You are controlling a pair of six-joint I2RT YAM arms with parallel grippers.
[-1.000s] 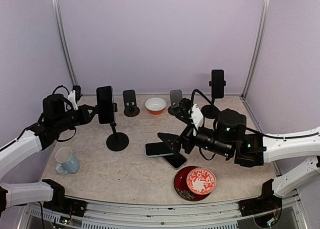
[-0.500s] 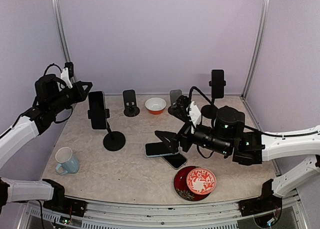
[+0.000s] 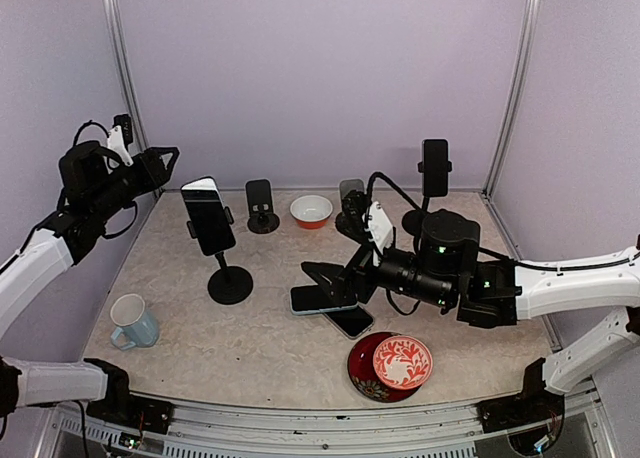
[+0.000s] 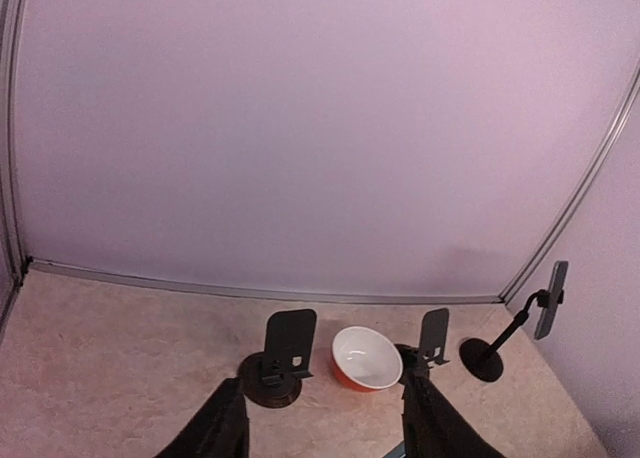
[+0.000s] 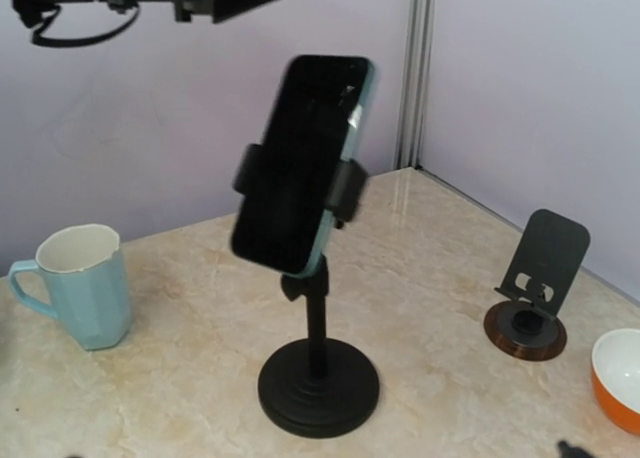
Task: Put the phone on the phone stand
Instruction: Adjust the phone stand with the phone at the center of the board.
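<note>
My left gripper (image 3: 163,168) hangs raised at the far left by the wall, its fingers (image 4: 215,430) about half open and holding nothing. Just right of it, the phone (image 3: 208,216) sits clamped in the phone stand (image 3: 230,282), tilted, untouched by either arm. Right of centre, my right gripper (image 3: 325,275) hovers low beside two flat phones (image 3: 318,299); it is fully open.

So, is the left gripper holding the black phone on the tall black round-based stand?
No, the left gripper hangs open and apart from the black phone, which the tall black stand clamps.
</note>
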